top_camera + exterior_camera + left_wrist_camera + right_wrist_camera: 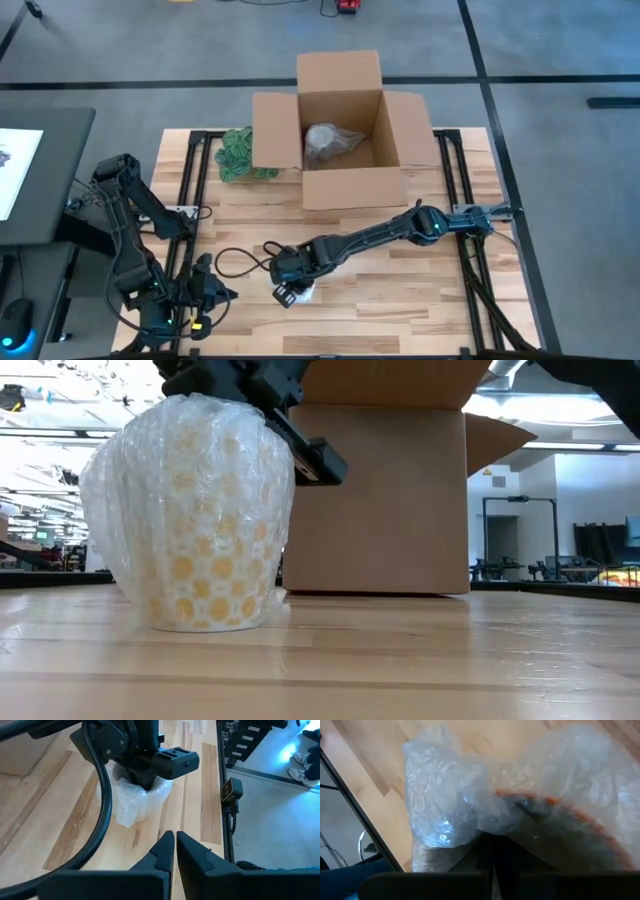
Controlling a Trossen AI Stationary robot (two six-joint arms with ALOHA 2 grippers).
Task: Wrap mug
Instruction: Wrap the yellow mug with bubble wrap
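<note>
Mug (pixel 205 525) upright on table, bubble-wrapped, apparently yellow-patterned.

Right gripper (pixel 287 291): fingertips buried in the clear bubble wrap (pixel 190 510), with the fingers nearly closed in the right wrist view. In the overhead view the arm covers nearly all of the yellow-patterned wrapped mug (pixel 205 575). Low view cuts the brown cardboard box (pixel 385 490) at the top edge. The crumpled plastic-wrapped bundle inside the box (pixel 330 143) is too small to identify.
</note>
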